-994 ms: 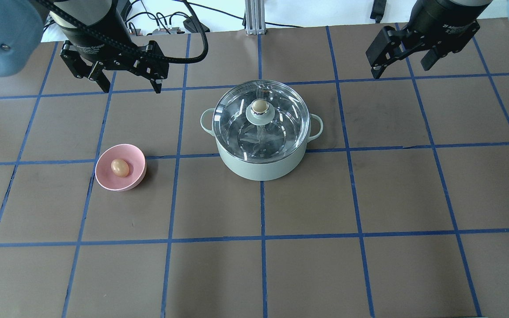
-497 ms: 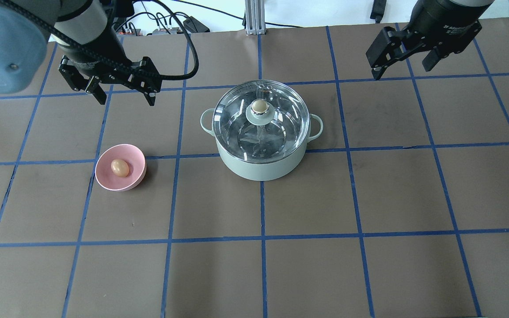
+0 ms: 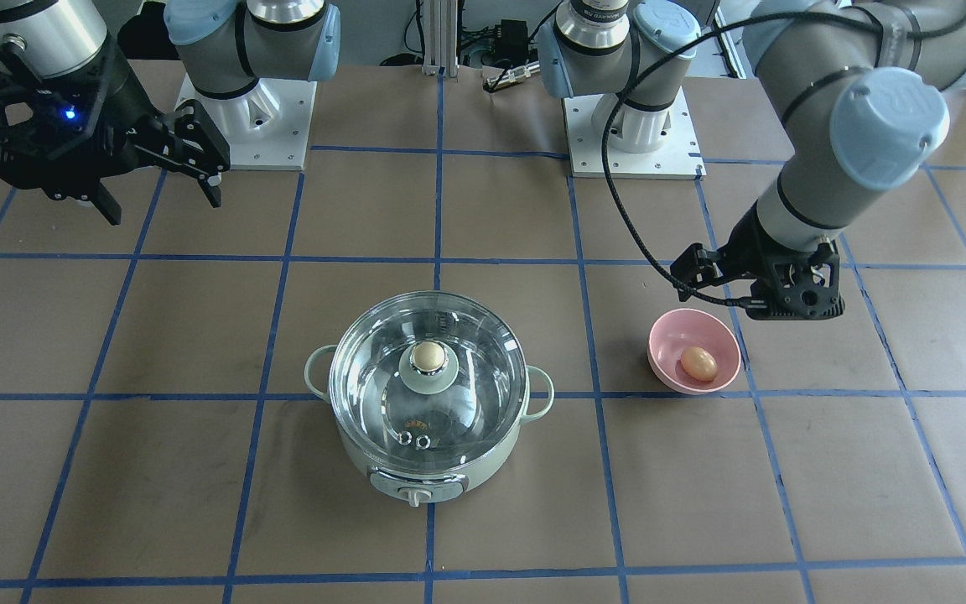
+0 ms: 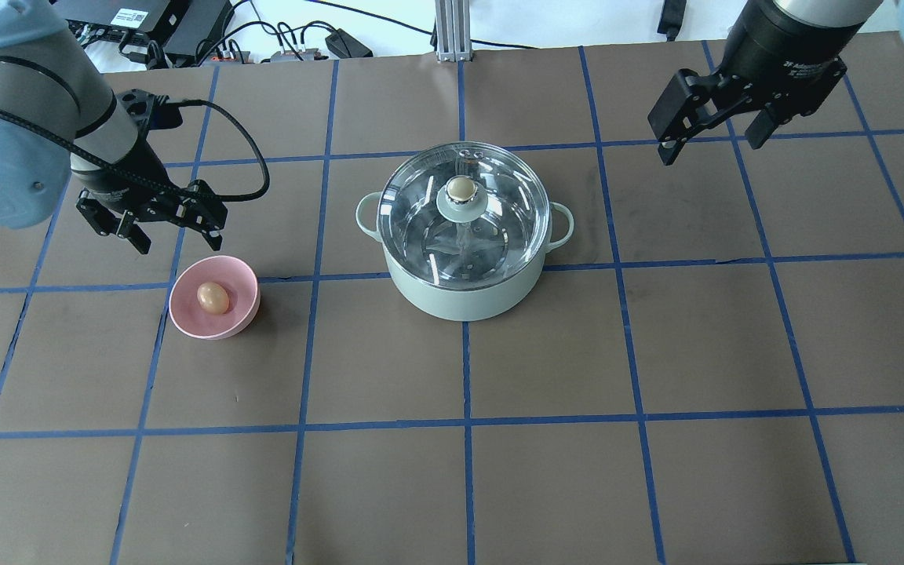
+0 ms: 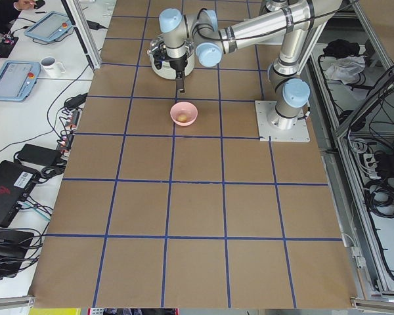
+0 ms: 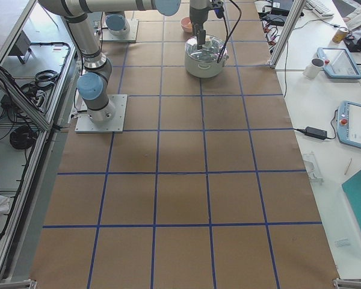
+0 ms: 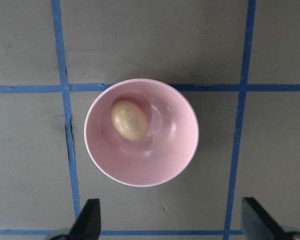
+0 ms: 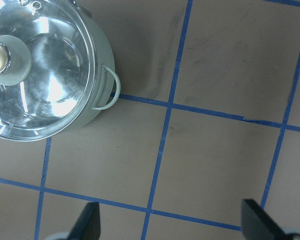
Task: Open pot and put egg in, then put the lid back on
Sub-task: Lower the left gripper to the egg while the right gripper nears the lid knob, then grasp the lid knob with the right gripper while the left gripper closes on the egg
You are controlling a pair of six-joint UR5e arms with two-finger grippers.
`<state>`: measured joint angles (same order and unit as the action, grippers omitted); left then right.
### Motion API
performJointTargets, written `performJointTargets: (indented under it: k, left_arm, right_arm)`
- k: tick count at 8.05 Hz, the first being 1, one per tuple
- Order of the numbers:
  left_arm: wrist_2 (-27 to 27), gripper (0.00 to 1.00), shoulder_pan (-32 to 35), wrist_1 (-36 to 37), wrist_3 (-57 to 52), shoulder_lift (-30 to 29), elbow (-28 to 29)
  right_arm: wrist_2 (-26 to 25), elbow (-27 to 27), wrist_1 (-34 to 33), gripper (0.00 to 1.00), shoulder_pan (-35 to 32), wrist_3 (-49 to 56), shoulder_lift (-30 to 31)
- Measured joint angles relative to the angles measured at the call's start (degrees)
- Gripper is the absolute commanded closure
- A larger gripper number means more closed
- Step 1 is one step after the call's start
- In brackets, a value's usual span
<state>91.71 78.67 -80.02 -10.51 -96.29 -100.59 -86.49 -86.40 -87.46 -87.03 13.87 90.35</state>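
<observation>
Left pincer [image 4: 179,236] and right pincer [image 4: 709,149] both point downward, jaws spread, empty.

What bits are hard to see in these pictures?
- Right wrist view: the pale mint-green electric pot is cut off by the top and left edges.
- Overhead view: its white front knob is hidden behind the pot's own wall.
- Exterior right view: the small tan-brown egg is too small to see in the pink bowl.
- Left wrist view: the left gripper shows only fingertips, cut by the bottom edge.
</observation>
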Motion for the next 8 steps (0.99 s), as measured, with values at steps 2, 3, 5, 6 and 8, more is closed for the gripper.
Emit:
performJointTargets:
  k: [2, 3, 5, 6, 8]
  left_arm:
    - [-0.55, 0.0, -2.33, 2.03, -2.0, -5.61, -1.96]
    - [-0.58, 0.0, -2.63, 2.62, -2.27, -7.33, -3.13]
    - [-0.21, 0.0, -2.79, 4.93, -2.54, -9.95, -5.79]
    - [-0.11, 0.0, -2.81, 6.23, -2.68, -11.04, -6.52]
    - [0.15, 0.0, -2.82, 7.6, -3.25, -12.26, -6.97]
  right_arm:
    - [-0.42, 0.35, -1.49, 0.0, -0.85, -4.53, -0.73]
    - [-0.48, 0.75, -3.55, 0.0, -3.02, -8.57, -2.25]
    - [-0.52, 2.06, -9.62, 0.0, -9.95, -20.02, -6.98]
    - [-0.54, 2.56, -12.92, 0.0, -12.93, -25.18, -9.57]
    - [-1.38, 2.93, -18.92, 0.0, -18.06, -33.01, -14.45]
